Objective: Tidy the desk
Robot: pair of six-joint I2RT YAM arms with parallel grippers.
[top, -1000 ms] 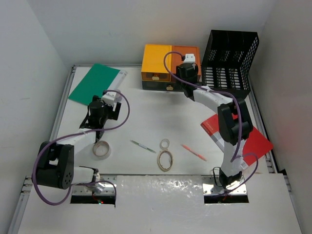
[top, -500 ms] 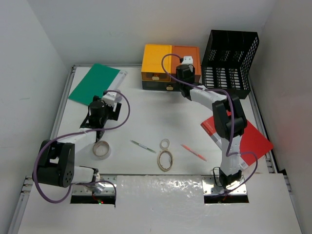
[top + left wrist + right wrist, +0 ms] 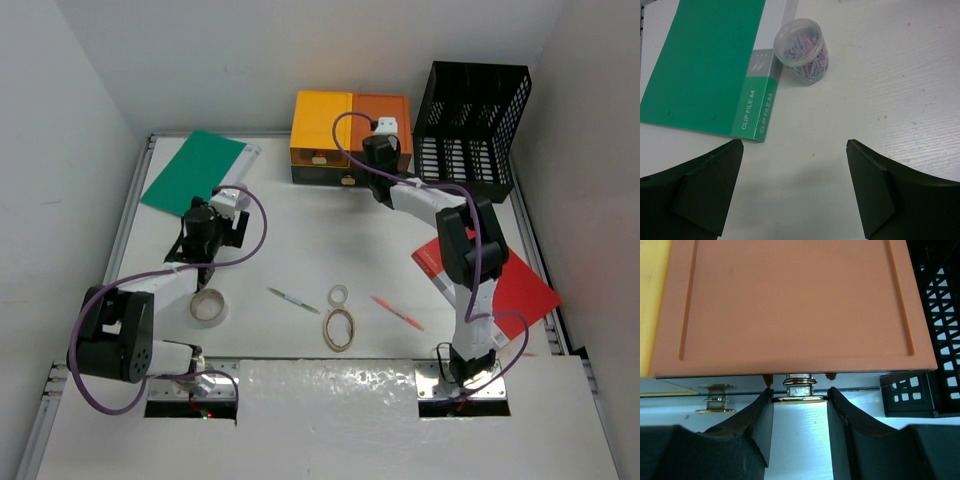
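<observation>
Barely started: clamped drawer handle (image 3: 800, 399) at twelve o'clock with right gripper (image 3: 800, 395); held left gripper (image 3: 794, 145) agape; left tape roll (image 3: 208, 306), pen (image 3: 293, 299) unsorted on desk (image 3: 300, 230).

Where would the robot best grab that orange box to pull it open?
By the gold handle on the orange box's front, coming straight in from the front. It alone sticks out, and it fits the right tool, whose fingers sit against both its ends.

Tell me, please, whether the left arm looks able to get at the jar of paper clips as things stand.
Probably yes: the left end effector is open, and the jar sits ahead of it on bare desk beside the green folder, with nothing between.
</observation>
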